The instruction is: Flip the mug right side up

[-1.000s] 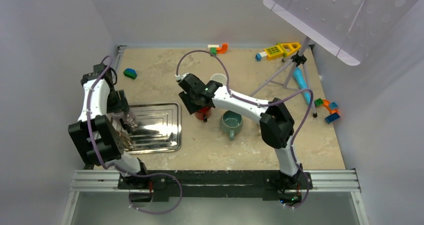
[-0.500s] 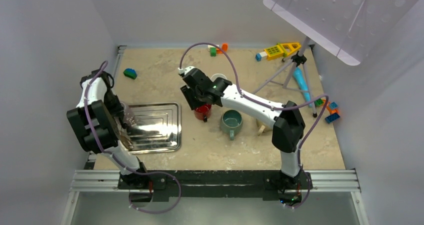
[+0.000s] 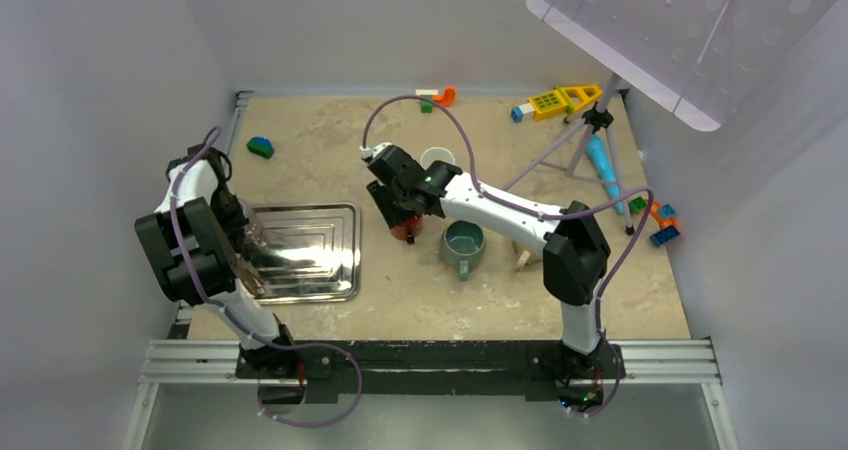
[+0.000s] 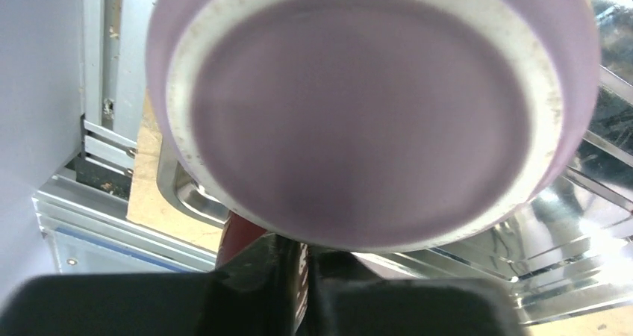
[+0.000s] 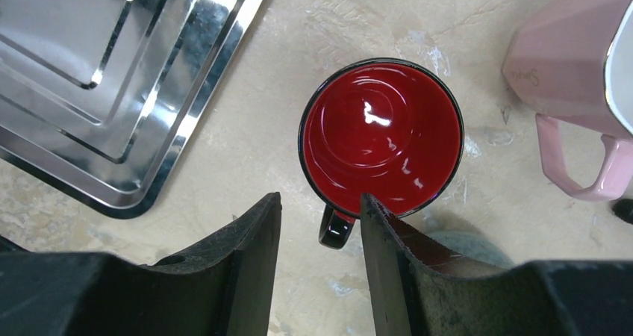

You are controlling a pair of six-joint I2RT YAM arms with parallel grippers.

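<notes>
1. On the table (image 3: 320, 135), the red mug (image 5: 381, 138) stands upright; right gripper (image 5: 317, 261) jaws partly open above its handle.
2. Left gripper (image 3: 250, 242) faces the purple mug (image 4: 358, 112) base; jaws nearly shut.

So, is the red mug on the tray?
No, the red mug stands on the table beside the tray, apart from it.

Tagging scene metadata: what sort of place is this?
Probably a robotics lab test cell: plain white enclosure walls, a silver aluminium rail along the near edge, and a white perforated panel on a tripod above the beige tabletop.
</notes>
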